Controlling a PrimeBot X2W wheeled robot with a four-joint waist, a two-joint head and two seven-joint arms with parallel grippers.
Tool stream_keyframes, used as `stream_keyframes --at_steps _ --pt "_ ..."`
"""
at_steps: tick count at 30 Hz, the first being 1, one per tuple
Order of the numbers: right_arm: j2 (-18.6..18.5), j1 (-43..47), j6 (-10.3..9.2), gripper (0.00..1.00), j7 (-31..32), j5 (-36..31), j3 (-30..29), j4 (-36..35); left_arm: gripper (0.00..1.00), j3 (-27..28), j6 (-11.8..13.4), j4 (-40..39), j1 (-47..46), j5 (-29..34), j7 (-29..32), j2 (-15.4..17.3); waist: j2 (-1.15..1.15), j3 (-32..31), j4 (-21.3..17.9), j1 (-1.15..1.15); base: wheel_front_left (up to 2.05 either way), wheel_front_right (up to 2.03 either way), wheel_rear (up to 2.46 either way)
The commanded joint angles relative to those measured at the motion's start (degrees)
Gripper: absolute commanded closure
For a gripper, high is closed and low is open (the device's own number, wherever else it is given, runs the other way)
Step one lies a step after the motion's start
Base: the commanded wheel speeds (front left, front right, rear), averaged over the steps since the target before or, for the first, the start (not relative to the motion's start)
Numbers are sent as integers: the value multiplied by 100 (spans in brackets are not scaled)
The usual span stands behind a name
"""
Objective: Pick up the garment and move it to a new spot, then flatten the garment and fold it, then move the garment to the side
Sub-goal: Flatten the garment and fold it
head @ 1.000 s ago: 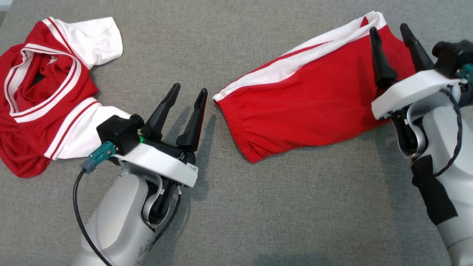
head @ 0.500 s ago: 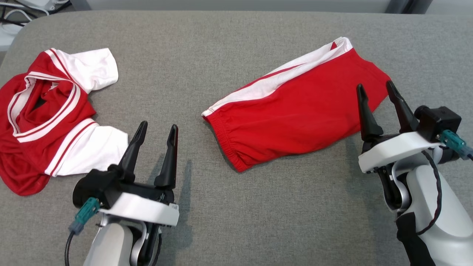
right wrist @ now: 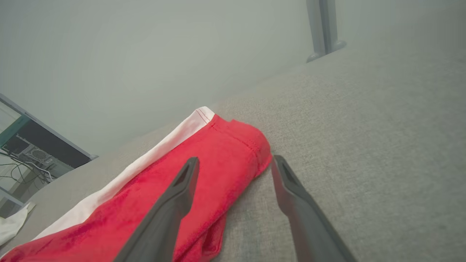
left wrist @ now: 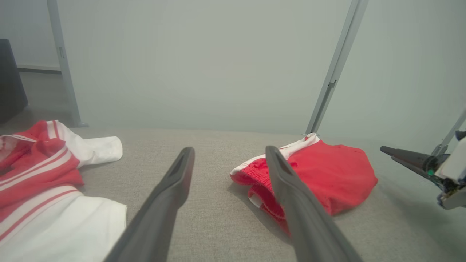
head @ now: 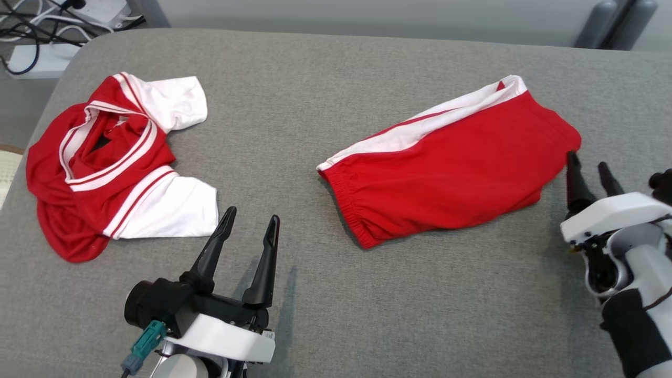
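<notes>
On the grey fabric counter (head: 315, 84), right of centre, red shorts (head: 451, 168) lie folded and flat, white side stripe along the far edge, elastic waistband toward the middle. Right gripper (head: 586, 158) sits just beside the shorts' right end, fingers spread and holding nothing. In the right wrist view, one finger crosses the red cloth and the other bare counter. Left gripper (head: 252, 213) hovers at the near edge, fingers spread and empty, between the shorts and a crumpled red-and-white shirt (head: 115, 168) at far left. Cables (head: 31, 31) beyond the far left corner.
</notes>
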Motion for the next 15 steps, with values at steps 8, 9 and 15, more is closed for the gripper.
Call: stream_keyframes --at_steps 8,9,15 --pt "-521 -942 0 0 256 276 45 1131 0 -80 120 -297 -107 28 -27 31 0 394 650 0 0 0 0" --pt "-541 -1040 0 0 281 277 50 1251 0 -113 117 -300 -130 18 -27 31 0 437 700 0 0 0 0" --pt "-490 -1539 0 29 677 253 121 1968 0 -253 104 -263 -266 -56 -27 31 0 596 876 0 0 0 0"
